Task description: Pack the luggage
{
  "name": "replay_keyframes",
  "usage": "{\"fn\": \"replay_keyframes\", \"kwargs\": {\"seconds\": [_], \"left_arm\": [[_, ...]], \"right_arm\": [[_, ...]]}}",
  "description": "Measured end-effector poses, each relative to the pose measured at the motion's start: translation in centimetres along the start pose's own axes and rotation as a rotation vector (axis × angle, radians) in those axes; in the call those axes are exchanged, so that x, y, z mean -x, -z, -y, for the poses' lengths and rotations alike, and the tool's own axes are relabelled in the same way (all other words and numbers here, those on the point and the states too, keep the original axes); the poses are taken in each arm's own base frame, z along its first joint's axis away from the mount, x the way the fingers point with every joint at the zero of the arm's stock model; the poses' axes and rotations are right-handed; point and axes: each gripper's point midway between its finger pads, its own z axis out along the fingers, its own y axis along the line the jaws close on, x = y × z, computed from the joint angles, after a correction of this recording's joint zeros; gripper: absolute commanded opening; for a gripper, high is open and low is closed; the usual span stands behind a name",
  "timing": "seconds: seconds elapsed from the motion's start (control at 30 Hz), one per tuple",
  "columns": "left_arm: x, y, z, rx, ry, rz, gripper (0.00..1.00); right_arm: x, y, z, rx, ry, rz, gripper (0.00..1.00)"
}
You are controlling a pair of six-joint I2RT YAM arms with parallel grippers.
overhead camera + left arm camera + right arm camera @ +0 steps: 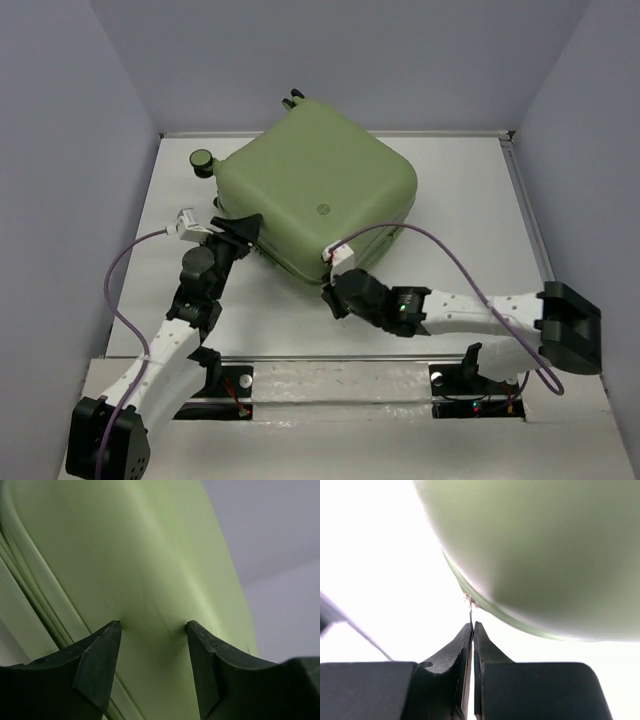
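Observation:
The luggage (320,195), a light olive-green hard-shell suitcase, lies closed and flat on the white table, its round logo facing up. My left gripper (240,232) is open at the suitcase's near-left side. In the left wrist view the gripper (152,625) has both tips touching the green shell (150,555), with nothing between them. My right gripper (335,290) is at the near corner. In the right wrist view it (472,625) is shut on a thin zipper pull (470,609) that hangs from the seam under the shell (545,545).
A black wheel (203,158) sticks out at the suitcase's far-left corner, and another wheel (295,97) at the far edge. Grey walls enclose the table on three sides. Purple cables (440,240) loop over both arms.

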Motion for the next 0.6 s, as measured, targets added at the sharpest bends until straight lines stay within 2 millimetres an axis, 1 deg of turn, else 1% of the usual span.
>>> {"fn": "replay_keyframes", "kwargs": {"seconds": [0.03,0.07,0.1,0.17,0.2,0.23,0.27,0.33,0.4,0.43,0.53,0.57,0.6], "left_arm": [[-1.2,0.4,0.8,-0.037,0.000,-0.050,0.06],[-1.9,0.8,1.3,-0.063,0.006,-0.085,0.06],[-2.8,1.1,1.6,-0.082,-0.001,-0.121,0.06],[-4.7,1.9,0.9,-0.083,-0.010,-0.201,0.06],[-5.2,2.0,0.6,-0.075,-0.013,-0.221,0.06],[-6.6,2.4,-0.6,-0.043,-0.025,-0.278,0.06],[-7.0,2.6,-1.0,-0.035,-0.031,-0.298,0.06],[-7.6,3.0,-1.0,-0.041,-0.050,-0.326,0.06],[-8.8,3.6,-0.6,-0.062,-0.074,-0.368,0.06],[-9.7,4.1,-0.3,-0.076,-0.087,-0.401,0.06],[-12.1,5.2,0.1,-0.098,-0.117,-0.484,0.06],[-13.1,5.5,0.0,-0.098,-0.128,-0.516,0.13],[-13.4,5.6,0.0,-0.098,-0.131,-0.527,0.13]], "right_arm": [[1.0,0.5,0.0,0.049,-0.034,0.008,0.07],[2.0,1.2,0.5,0.104,-0.073,0.014,0.07],[3.5,1.8,1.8,0.118,-0.115,0.043,0.07],[6.2,3.1,4.4,0.126,-0.172,0.103,0.07],[7.9,3.7,6.2,0.096,-0.201,0.158,0.07],[9.4,4.4,7.6,0.073,-0.223,0.209,0.07],[10.6,5.3,9.4,0.041,-0.254,0.263,0.07],[11.1,5.9,9.0,0.074,-0.268,0.299,0.07],[9.2,6.6,8.6,0.117,-0.291,0.304,0.07],[7.0,6.8,8.4,0.135,-0.298,0.279,0.07],[2.3,6.9,8.2,0.154,-0.312,0.200,0.07],[1.0,7.1,8.1,0.158,-0.319,0.175,0.07],[0.3,7.1,8.1,0.157,-0.327,0.161,0.10]]}}
